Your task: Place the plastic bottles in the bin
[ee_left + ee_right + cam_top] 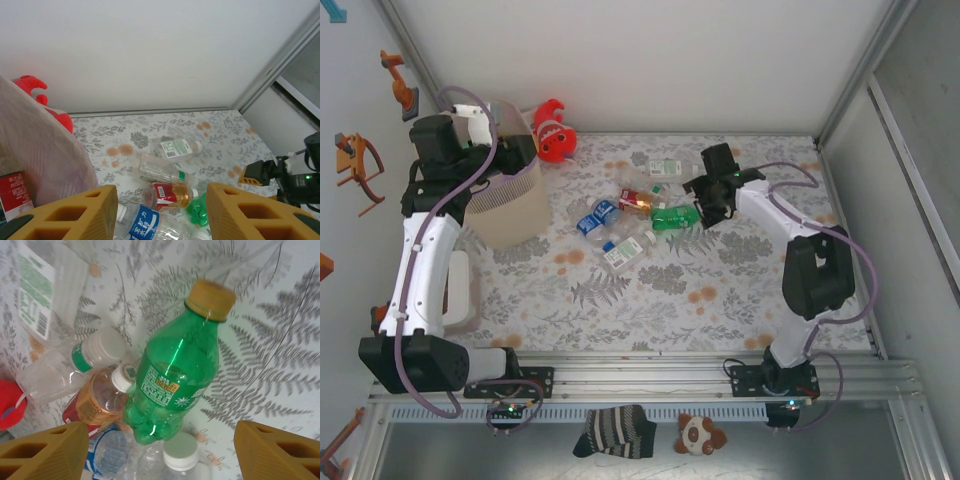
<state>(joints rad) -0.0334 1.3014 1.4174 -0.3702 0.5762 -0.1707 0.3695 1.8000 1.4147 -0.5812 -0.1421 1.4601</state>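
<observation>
Several plastic bottles (630,210) lie in a pile mid-table: clear ones with blue labels (141,223), a red-labelled one (172,193), two green-labelled clear ones (176,149) and a green one (175,375) with a yellow cap. The pale-pink bin (507,207) stands at the left, and a red-labelled item (15,195) lies inside it. My left gripper (512,150) hangs over the bin's rim, open (162,215) with nothing between its fingers. My right gripper (707,203) hovers open just above the green bottle (676,217), its fingertips (47,455) either side of the bottle's base, not touching.
A red-orange fish plush (554,131) sits behind the bin against the back wall. White walls close in the back, left and right. A white pad (460,290) lies beside the left arm. Bare patterned cloth (650,300) stretches in front of the pile.
</observation>
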